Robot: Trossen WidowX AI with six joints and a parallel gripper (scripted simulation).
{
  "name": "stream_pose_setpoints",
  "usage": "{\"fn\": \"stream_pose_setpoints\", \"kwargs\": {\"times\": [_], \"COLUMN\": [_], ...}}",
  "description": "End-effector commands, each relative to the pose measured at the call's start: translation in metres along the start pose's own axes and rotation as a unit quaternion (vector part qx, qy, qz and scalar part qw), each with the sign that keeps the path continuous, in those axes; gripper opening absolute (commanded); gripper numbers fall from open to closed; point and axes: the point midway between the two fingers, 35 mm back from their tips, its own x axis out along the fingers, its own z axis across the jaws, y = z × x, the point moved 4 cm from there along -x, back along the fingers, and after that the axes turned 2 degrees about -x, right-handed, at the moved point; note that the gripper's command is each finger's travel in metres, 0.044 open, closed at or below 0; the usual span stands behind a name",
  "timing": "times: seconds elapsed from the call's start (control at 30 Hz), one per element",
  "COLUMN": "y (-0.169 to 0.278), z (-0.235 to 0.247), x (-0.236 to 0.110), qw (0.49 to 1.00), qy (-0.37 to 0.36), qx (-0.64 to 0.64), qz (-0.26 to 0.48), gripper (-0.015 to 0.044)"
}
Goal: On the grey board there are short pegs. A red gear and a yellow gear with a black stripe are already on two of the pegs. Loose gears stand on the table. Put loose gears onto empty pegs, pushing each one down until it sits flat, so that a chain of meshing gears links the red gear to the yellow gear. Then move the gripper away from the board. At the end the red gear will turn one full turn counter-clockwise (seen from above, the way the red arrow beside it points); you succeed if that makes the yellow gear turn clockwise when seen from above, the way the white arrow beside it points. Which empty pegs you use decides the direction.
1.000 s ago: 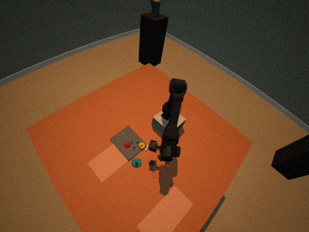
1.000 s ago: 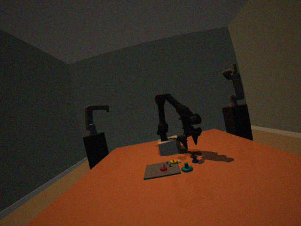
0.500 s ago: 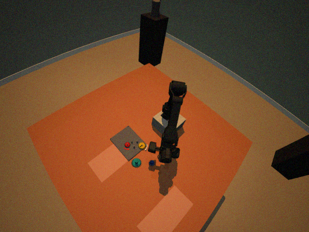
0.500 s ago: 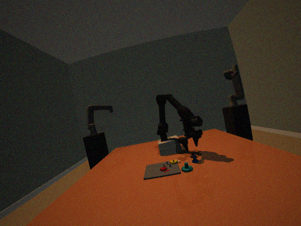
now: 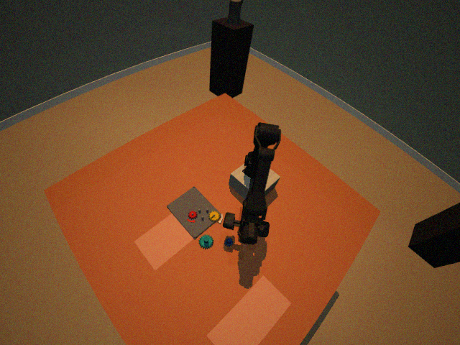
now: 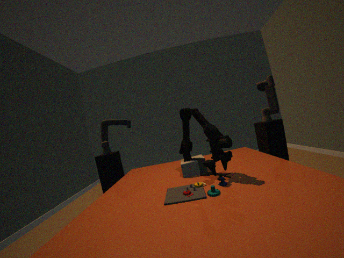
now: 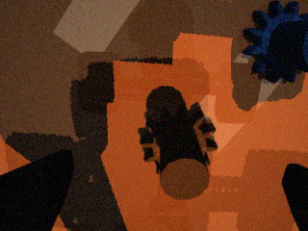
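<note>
The grey board (image 5: 185, 200) (image 6: 177, 196) bears the red gear (image 5: 192, 215) (image 6: 186, 192), the yellow gear (image 5: 215, 215) (image 6: 198, 184) and three empty pegs between and beside them. A loose teal gear (image 5: 205, 241) (image 6: 214, 192) stands just off the board. A smaller blue gear (image 5: 228, 241) (image 6: 222, 183) (image 7: 262, 36) stands farther from it. My gripper (image 5: 246, 224) (image 6: 220, 171) (image 7: 183, 168) is open and empty, pointing down. A small dark gear (image 7: 175, 130) with a tall round stem stands below, between the fingers in the wrist view; the arm hides it in the top view.
The red arrow (image 5: 191, 221) (image 6: 190, 195) lies beside the red gear, the white arrow (image 5: 221, 218) (image 6: 205, 184) beside the yellow one. The arm's pale base block (image 5: 237, 178) (image 6: 190, 169) stands behind. The arm's shadow falls over the orange table around the blue and dark gears.
</note>
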Motion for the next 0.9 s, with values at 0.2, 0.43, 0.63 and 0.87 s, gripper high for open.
{"fn": "stream_pose_setpoints", "kwargs": {"times": [0.2, 0.43, 0.63, 0.87], "y": [0.0043, 0.0043, 0.0043, 0.0043], "z": [-0.0008, -0.0008, -0.0008, -0.0008], "x": [0.0123, 0.0123, 0.0123, 0.0123], "qw": [1.000, 1.000, 1.000, 1.000], "qy": [0.002, 0.002, 0.002, 0.002], "qx": [-0.002, -0.002, -0.002, -0.002], "qz": [0.009, 0.009, 0.009, 0.009], "gripper": [0.0440, 0.0440, 0.0440, 0.0309]}}
